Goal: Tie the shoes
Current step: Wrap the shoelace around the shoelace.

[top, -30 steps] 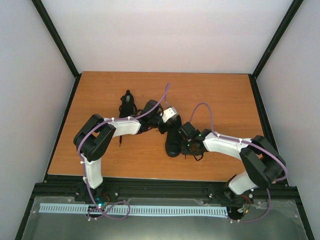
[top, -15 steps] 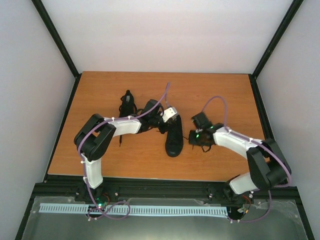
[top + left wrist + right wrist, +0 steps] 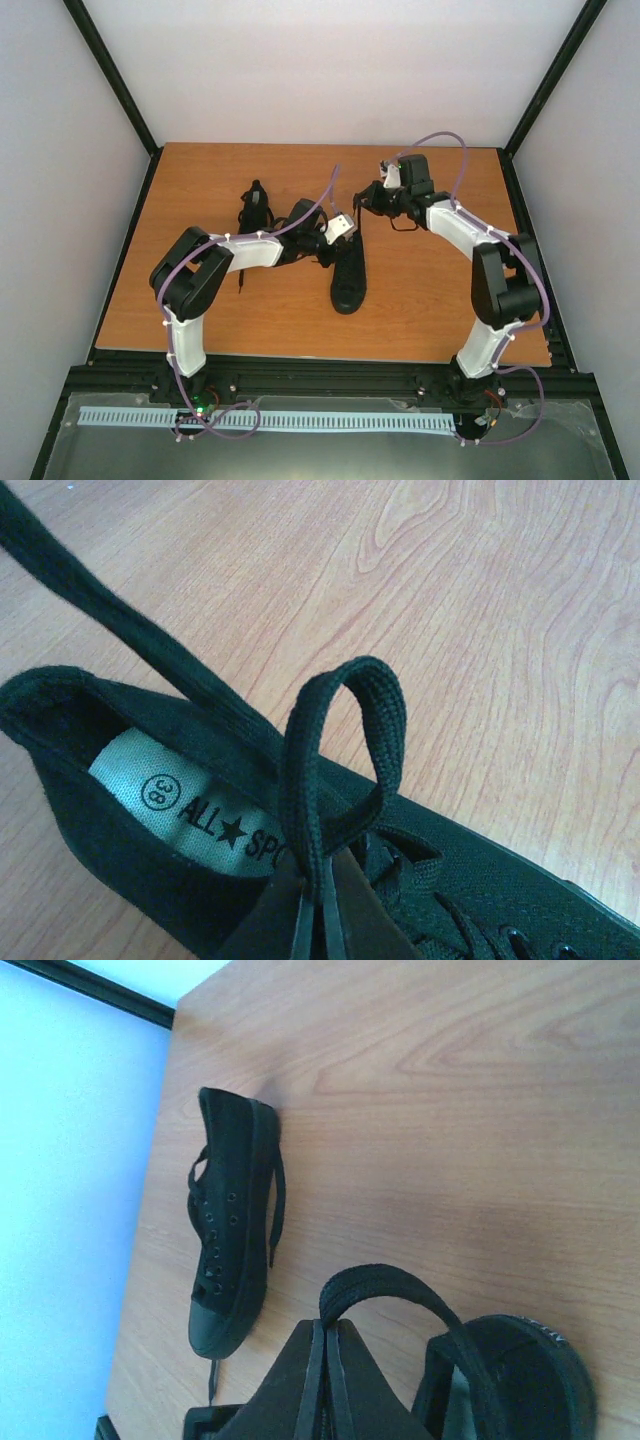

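Black loop [image 3: 345, 715] pinched in my left gripper [image 3: 318, 910] over the shoe [image 3: 348, 280]; right gripper [image 3: 325, 1345] pinches another at one o'clock, likely for crossing.

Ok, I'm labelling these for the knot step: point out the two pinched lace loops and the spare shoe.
first lace loop [image 3: 360, 672]: left wrist view, top of the bend.
second lace loop [image 3: 375, 1280]: right wrist view, top of the arch.
spare shoe [image 3: 222, 1230]: right wrist view, upper by the eyelets.
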Controlling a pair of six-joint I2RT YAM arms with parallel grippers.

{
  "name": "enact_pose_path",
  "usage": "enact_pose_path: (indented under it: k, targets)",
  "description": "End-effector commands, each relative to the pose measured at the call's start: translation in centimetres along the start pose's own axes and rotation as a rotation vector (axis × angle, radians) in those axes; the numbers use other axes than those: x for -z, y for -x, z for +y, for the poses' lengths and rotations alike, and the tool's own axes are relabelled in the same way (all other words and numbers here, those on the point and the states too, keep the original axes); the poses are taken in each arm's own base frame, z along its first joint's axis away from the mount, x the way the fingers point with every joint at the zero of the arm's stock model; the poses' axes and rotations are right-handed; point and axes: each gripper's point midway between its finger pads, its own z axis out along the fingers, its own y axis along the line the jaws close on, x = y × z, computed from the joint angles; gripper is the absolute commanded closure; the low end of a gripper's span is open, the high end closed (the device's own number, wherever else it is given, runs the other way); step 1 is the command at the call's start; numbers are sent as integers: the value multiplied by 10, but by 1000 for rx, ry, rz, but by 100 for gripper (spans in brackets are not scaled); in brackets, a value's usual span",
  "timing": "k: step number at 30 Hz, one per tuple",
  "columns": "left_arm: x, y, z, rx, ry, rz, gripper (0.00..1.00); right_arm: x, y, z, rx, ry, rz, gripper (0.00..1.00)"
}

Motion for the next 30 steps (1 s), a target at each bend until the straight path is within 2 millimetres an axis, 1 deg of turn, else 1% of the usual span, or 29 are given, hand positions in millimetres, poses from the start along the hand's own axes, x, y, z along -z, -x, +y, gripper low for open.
enact_pose_path:
  k: [1,5,8,9,11,15,20,23,30]
  targets:
    - [1,11,2,8,-8,-18,99,-18,2,17,-56,90,31,97]
    - [1,10,3,9,-5,-17,99,-37,-12,28,-41,90,88,97]
    - [1,10,3,12,-5,-17,99,-41,-17,27,-47,76,97,97]
    - [1,10,3,13,-5,-17,99,-40,-18,25,-51,65,95,96]
    - [0,10,4,16,-6,-17,99,-37,-18,21,-48,32,84,91]
    - [0,9,4,25,-9,-15,99,-28,-16,12,-29,-49,59,74]
    - [-2,7,6,36,-12,-11,99,-14,-12,8,3,-110,28,60]
    - [-3,6,7,42,-14,-7,99,-8,-10,8,17,-132,12,55]
    - [-2,7,7,43,-13,-6,99,-3,-12,11,23,-131,15,51]
